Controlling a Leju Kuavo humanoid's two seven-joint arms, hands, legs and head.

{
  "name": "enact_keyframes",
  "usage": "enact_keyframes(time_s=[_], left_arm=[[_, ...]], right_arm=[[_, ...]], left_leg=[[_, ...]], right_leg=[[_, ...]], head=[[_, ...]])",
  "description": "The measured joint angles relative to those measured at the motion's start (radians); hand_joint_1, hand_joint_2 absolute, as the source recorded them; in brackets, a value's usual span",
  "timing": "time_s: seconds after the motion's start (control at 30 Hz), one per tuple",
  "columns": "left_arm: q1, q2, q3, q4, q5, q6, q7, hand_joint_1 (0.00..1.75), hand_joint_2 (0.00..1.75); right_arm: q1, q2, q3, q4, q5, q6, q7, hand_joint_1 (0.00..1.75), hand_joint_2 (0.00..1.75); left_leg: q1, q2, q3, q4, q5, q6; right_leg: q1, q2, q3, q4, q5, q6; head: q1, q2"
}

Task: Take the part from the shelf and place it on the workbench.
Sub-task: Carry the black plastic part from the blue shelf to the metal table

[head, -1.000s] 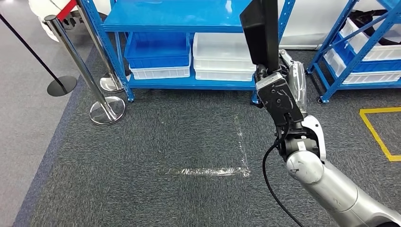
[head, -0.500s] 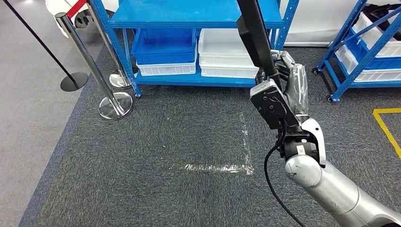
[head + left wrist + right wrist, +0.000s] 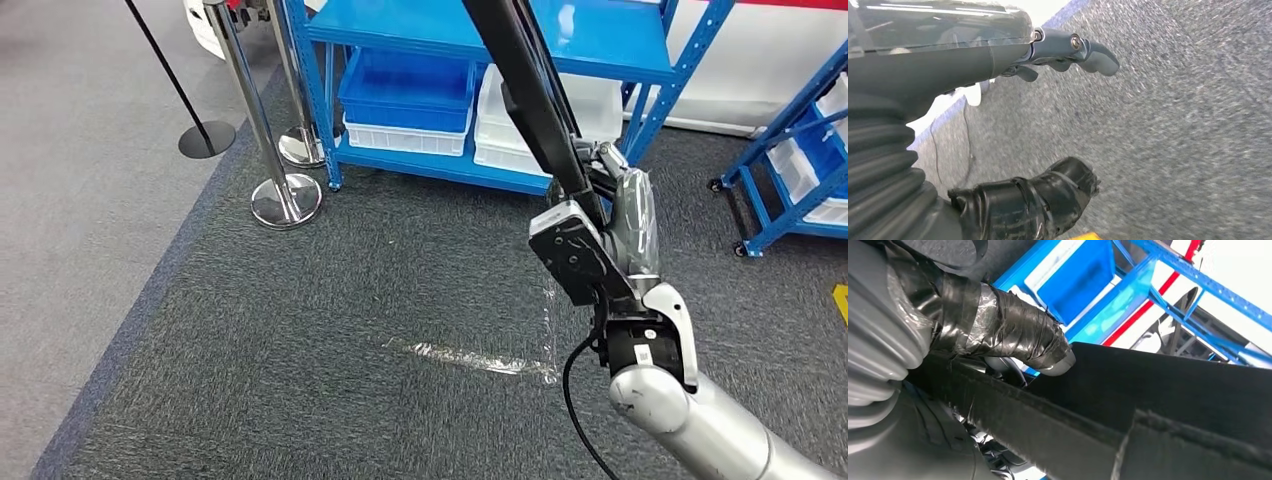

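One robot hand grips part.

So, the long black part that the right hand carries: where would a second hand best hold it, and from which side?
Probably on the bare length of the black part above the right hand, coming from the robot's left. The part is a long flat bar that tilts up and away from the hand, so its upper span is unsupported, and that side of it faces open floor.

The long, flat, matte black part is held by the right robot hand at its lower end; it rises steeply from that robot hand, tilted toward the robot's left, above the floor.
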Motion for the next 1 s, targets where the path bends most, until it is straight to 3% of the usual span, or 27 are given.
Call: enact_keyframes(time_s=[0.07,0.1,0.13,0.2,0.23,0.27,0.33,0.4,0.43,0.47,0.53,0.6,0.63,0.7,0.77,0.83,0.9,0.93,1.0], left_arm=[[-0.01,-0.002,-0.016,0.0,-0.014,-0.001,0.006,0.0,1.75],[-0.015,-0.003,-0.024,0.0,-0.019,-0.002,0.009,0.0,1.75],[-0.018,-0.003,-0.032,0.0,-0.023,-0.004,0.012,0.0,1.75],[-0.022,-0.003,-0.041,0.0,-0.027,-0.007,0.02,0.0,1.75],[-0.023,-0.003,-0.043,0.0,-0.028,-0.008,0.023,0.0,1.75],[-0.025,-0.002,-0.046,0.0,-0.03,-0.01,0.025,0.0,1.75],[-0.028,-0.001,-0.054,0.0,-0.033,-0.012,0.027,0.0,1.75],[-0.028,0.002,-0.061,0.0,-0.036,-0.013,0.027,0.0,1.75],[-0.026,0.003,-0.065,0.0,-0.039,-0.013,0.028,0.0,1.75],[-0.025,0.003,-0.069,0.0,-0.041,-0.015,0.029,0.0,1.75],[-0.025,0.001,-0.077,-0.001,-0.045,-0.017,0.032,0.0,1.75],[-0.026,0.0,-0.086,-0.001,-0.046,-0.018,0.034,0.0,1.75],[-0.025,0.0,-0.089,-0.001,-0.047,-0.019,0.035,0.0,1.75],[-0.022,0.0,-0.09,0.0,-0.046,-0.02,0.036,0.0,1.75],[-0.023,0.002,-0.09,0.0,-0.045,-0.019,0.037,0.0,1.75],[-0.026,0.004,-0.09,0.0,-0.043,-0.018,0.036,0.0,1.75],[-0.024,0.004,-0.091,0.0,-0.04,-0.017,0.036,0.0,1.75],[-0.022,0.004,-0.091,0.0,-0.039,-0.017,0.035,0.0,1.75],[-0.02,0.004,-0.092,-0.001,-0.036,-0.018,0.031,0.0,1.75]], right_arm=[[0.029,-0.012,-0.01,-0.017,0.015,-0.001,0.017,1.75,1.75],[0.046,-0.017,-0.014,-0.026,0.02,-0.002,0.025,1.75,1.75],[0.062,-0.022,-0.017,-0.032,0.024,-0.002,0.032,1.75,1.75],[0.088,-0.03,-0.023,-0.045,0.029,-0.003,0.042,1.75,1.75],[0.098,-0.034,-0.027,-0.05,0.031,-0.003,0.044,1.75,1.75],[0.107,-0.038,-0.032,-0.058,0.033,-0.004,0.046,1.75,1.75],[0.123,-0.044,-0.041,-0.072,0.036,-0.005,0.049,1.75,1.75],[0.136,-0.049,-0.048,-0.083,0.041,-0.005,0.052,1.75,1.75],[0.142,-0.05,-0.051,-0.087,0.045,-0.005,0.054,1.75,1.75],[0.149,-0.052,-0.054,-0.092,0.048,-0.006,0.055,1.75,1.75],[0.164,-0.057,-0.06,-0.104,0.052,-0.006,0.057,1.75,1.75],[0.175,-0.06,-0.066,-0.111,0.053,-0.006,0.058,1.75,1.75],[0.179,-0.061,-0.067,-0.113,0.053,-0.006,0.06,1.75,1.75],[0.186,-0.062,-0.068,-0.118,0.053,-0.006,0.061,1.75,1.75],[0.189,-0.063,-0.073,-0.124,0.053,-0.003,0.061,1.75,1.75],[0.189,-0.064,-0.078,-0.128,0.051,0.002,0.06,1.75,1.75],[0.189,-0.064,-0.08,-0.128,0.047,0.008,0.057,1.75,1.75],[0.189,-0.064,-0.08,-0.128,0.045,0.009,0.055,1.75,1.75],[0.189,-0.064,-0.08,-0.129,0.041,0.009,0.045,1.75,1.75]], left_leg=[[-0.003,-0.021,-0.004,0.001,0.004,0.006],[-0.005,-0.034,-0.006,0.003,0.004,0.008],[-0.006,-0.047,-0.008,0.006,0.004,0.009],[-0.008,-0.073,-0.01,0.016,0.001,0.009],[-0.008,-0.084,-0.013,0.021,-0.001,0.008],[-0.009,-0.094,-0.019,0.029,-0.003,0.006],[-0.007,-0.114,-0.034,0.037,-0.002,-0.001],[-0.004,-0.133,-0.044,0.038,0.001,-0.01],[-0.005,-0.124,-0.05,0.047,-0.005,-0.016],[-0.006,-0.101,-0.063,0.073,-0.022,-0.023],[-0.002,-0.043,-0.113,0.179,-0.078,-0.038],[0.008,-0.018,-0.165,0.285,-0.117,-0.05],[0.011,-0.014,-0.171,0.297,-0.113,-0.052],[0.013,0.0,-0.128,0.216,-0.06,-0.052],[0.004,0.042,-0.059,0.082,-0.01,-0.043],[-0.006,0.062,-0.03,0.022,0.002,-0.03],[-0.006,0.037,-0.03,0.016,0.008,-0.018],[-0.003,0.025,-0.028,0.01,0.012,-0.013],[0.003,0.003,-0.021,-0.002,0.02,-0.001]], right_leg=[[0.004,0.032,-0.054,0.118,-0.054,-0.002],[0.006,0.038,-0.074,0.159,-0.063,-0.005],[0.008,0.041,-0.079,0.168,-0.054,-0.008],[0.01,0.058,-0.041,0.083,0.008,-0.016],[0.009,0.084,-0.013,0.023,0.033,-0.021],[0.007,0.108,0.009,-0.028,0.05,-0.022],[0.004,0.135,0.023,-0.065,0.053,-0.022],[0.003,0.113,0.025,-0.072,0.057,-0.024],[0.0,0.102,0.028,-0.076,0.059,-0.028],[-0.004,0.088,0.031,-0.08,0.06,-0.032],[-0.006,0.057,0.036,-0.085,0.06,-0.037],[-0.005,0.028,0.037,-0.085,0.058,-0.038],[-0.006,0.014,0.037,-0.085,0.057,-0.038],[-0.007,-0.009,0.039,-0.085,0.055,-0.036],[-0.005,-0.031,0.044,-0.085,0.051,-0.029],[-0.001,-0.053,0.048,-0.087,0.049,-0.019],[0.001,-0.071,0.055,-0.093,0.049,-0.007],[0.0,-0.063,0.057,-0.09,0.044,-0.002],[-0.002,-0.016,0.035,-0.035,0.005,0.003]], head=[[0.001,0.0],[0.001,0.0],[0.001,0.0],[0.001,0.0],[0.001,0.0],[0.0,0.0],[0.0,0.0],[0.002,0.0],[0.001,0.0],[-0.003,0.0],[-0.01,0.0],[-0.012,0.0],[-0.012,0.0],[-0.013,0.0],[-0.012,0.0],[-0.012,0.0],[-0.011,0.0],[-0.01,0.0],[-0.007,0.0]])
